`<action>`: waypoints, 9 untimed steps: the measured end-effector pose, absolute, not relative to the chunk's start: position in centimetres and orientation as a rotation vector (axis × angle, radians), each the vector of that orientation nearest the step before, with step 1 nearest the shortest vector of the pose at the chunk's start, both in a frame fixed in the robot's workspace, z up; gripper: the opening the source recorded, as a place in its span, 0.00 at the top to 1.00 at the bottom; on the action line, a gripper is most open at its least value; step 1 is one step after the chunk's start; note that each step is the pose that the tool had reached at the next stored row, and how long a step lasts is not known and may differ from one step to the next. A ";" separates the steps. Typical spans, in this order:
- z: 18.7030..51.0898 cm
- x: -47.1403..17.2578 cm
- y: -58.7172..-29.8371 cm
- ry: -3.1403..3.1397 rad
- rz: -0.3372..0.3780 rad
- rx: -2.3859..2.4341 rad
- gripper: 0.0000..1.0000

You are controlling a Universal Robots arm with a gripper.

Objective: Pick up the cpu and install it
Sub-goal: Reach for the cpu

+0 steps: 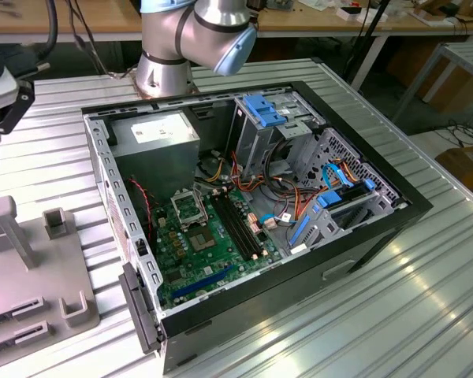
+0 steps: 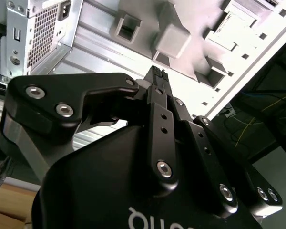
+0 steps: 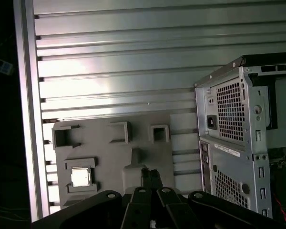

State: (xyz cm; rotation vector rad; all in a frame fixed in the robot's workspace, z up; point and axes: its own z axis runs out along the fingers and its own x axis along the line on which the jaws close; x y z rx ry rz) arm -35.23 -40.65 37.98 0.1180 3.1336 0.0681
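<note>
**Cpu:** The cpu (image 3: 82, 177) lies flat, silver-grey metal top up, in a square pocket of a grey fixture plate (image 3: 109, 157). It looks level within the pocket walls. Nothing touches it.

**Claw:** In both wrist views the claw (image 3: 151, 172) (image 2: 157, 72) has its fingers brought together, tips meeting, with nothing between them. It hangs above the fixture plate, over the plate's middle region near a raised block. It is apart from the cpu pocket and makes no contact with the chip.

**Fixture plate:** The plate carries several other rectangular pockets and raised posts. In the exterior view it (image 1: 31, 268) rests on the ribbed metal surface (image 1: 426, 299) at the exterior view's left, just beside the computer case (image 1: 244, 303).

**Computer case:** The case lies on its side on the surface with its side panel off and its interior exposed. Inside is a green motherboard (image 1: 197, 256) bearing a silver square socket frame (image 1: 191, 209). The frame sits just below the grey power supply (image 1: 154, 138). The socket is open and empty.

**Arm:** The base of the arm (image 1: 197, 35) stands on the surface behind the case.
</note>
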 end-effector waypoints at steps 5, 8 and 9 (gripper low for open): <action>37.8 -36.3 -40.7 3.146 0.068 0.119 0.89; 37.7 -36.5 -40.7 3.152 0.067 0.119 0.89; 37.7 -36.7 -40.7 3.152 0.067 0.120 0.89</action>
